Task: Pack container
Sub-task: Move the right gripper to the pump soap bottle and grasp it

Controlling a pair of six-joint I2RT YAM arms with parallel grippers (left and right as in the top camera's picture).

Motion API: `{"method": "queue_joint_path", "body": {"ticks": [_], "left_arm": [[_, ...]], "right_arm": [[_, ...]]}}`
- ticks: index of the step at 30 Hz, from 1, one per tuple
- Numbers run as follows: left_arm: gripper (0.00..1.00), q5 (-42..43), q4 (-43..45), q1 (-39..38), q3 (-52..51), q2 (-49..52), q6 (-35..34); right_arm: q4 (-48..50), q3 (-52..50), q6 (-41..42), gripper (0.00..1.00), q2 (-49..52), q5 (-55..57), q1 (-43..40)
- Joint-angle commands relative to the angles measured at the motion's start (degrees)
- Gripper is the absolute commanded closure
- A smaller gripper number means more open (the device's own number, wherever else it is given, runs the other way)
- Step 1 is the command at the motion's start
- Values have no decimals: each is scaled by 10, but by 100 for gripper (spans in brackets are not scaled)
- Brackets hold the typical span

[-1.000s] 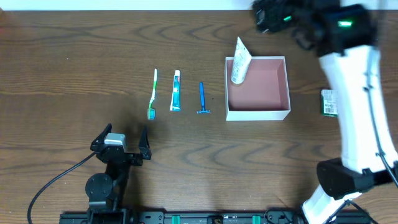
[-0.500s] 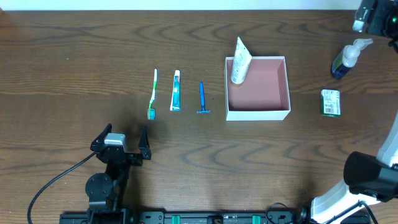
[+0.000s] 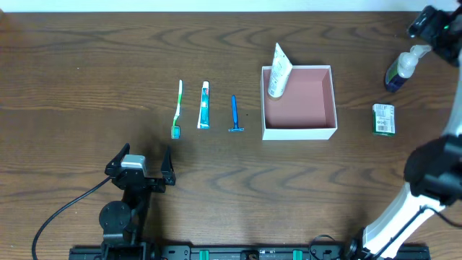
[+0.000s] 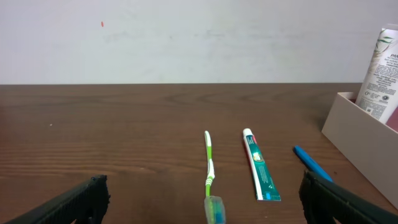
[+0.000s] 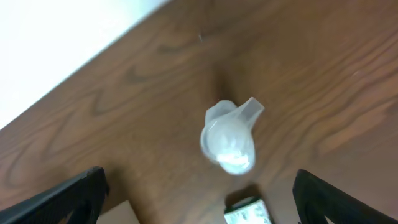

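The container (image 3: 310, 101) is a square white box with a pink inside, right of centre. A white tube (image 3: 279, 71) leans upright in its far-left corner. A green toothbrush (image 3: 177, 108), a toothpaste tube (image 3: 204, 105) and a blue razor (image 3: 234, 113) lie in a row to its left. A pump bottle (image 3: 399, 68) and a green packet (image 3: 383, 119) sit to its right. My right gripper (image 3: 431, 22) is open and hovers above the bottle (image 5: 229, 138). My left gripper (image 3: 148, 167) is open and empty, near the front, facing the toothbrush (image 4: 209, 168).
The left wrist view shows the toothpaste (image 4: 260, 165), the razor (image 4: 311, 163) and the container's wall (image 4: 364, 140) with the tube (image 4: 382, 74). The right wrist view shows the green packet (image 5: 249, 211) below the bottle. The table's far edge lies just behind the bottle.
My right arm has swung from beside the container to the far right and now hovers over the pump bottle. The left arm and the objects have not moved.
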Motion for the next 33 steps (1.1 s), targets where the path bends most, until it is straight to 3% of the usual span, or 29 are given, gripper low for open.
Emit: {"method": "queue_joint_path", "body": {"ticks": [1,22,33], "left_arm": [[2,8,-18,2,-10,-3,1],[2,8,-18,2,-10,-3,1],[2,8,-18,2,-10,-3,1]], "right_arm": [[10,-3,55,4,26,-6,0],[26,-3,106,17,72,9,2],[31,-7,108,18,72,35,2]]}}
